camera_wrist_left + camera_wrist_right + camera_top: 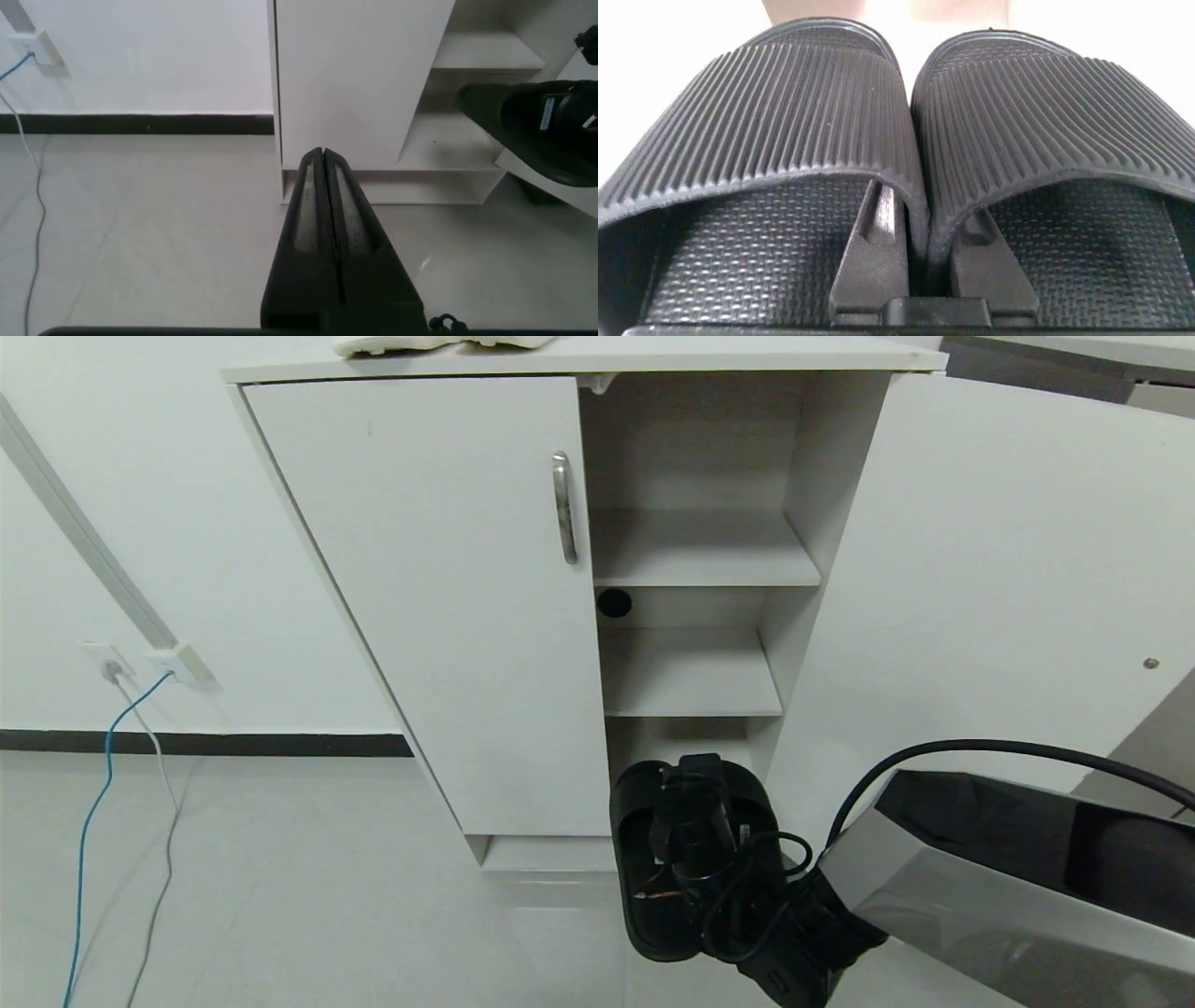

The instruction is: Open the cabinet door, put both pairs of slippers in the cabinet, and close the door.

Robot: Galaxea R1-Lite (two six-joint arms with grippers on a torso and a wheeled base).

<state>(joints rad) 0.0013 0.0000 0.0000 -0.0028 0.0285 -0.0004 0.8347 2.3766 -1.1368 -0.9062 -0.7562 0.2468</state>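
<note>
Gripping the black slippers (653, 905), the right pincer (695, 821) is holding them just before the cabinet's (831, 476) bottom opening, between the shut door's (420, 616) edge and the open door (980, 569). The left pincer (323, 161) is hanging closed above the floor (140, 233).

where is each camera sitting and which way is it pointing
Head view: on the robot's head, looking forward and down at the cabinet, its right door open; the right gripper shows low, holding the black slippers.
Left wrist view: on the left wrist, looking along the shut left gripper over the floor to the cabinet's base.
Right wrist view: on the right wrist, close behind the black slippers, its fingers pinching their inner sides.
Shared: head and left wrist views both show the cabinet and black slippers.
</note>
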